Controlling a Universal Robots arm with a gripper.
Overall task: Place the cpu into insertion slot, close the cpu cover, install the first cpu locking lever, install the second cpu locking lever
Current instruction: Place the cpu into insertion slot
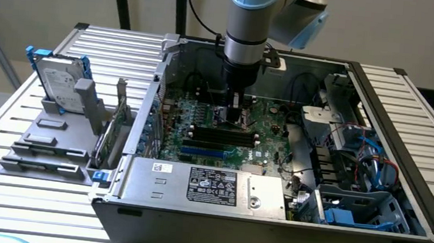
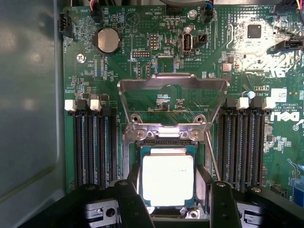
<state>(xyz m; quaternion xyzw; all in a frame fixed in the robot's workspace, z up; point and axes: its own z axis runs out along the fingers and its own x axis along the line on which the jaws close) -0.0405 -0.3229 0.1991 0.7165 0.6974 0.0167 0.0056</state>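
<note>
Straddling the cpu (image 2: pixel 167 173), the gripper (image 2: pixel 172 190) had its jaws open, one finger on each side of the chip and neither clearly pressing it. The cpu lay in the slot (image 2: pixel 166 143), apparently flat, with the cover (image 2: pixel 172 81) tilted up on its hinge and a thin lever (image 2: pixel 213 154) free beside the socket. The risk, as I judged it, was a finger catching the chip's edge if the arm rose, tipping it off its seat. A cover shut on a skewed cpu could crush the contacts beneath. The exterior view gave the wider setting: a drive (image 1: pixel 61 87) in its stand at that view's left, then the gripper (image 1: pixel 236 114) low over the board inside the case (image 1: pixel 270 232), its body in front of the socket. The wrist view supplied the seating itself, and the memory slots (image 2: pixel 92 147) flanking the fingers.
</note>
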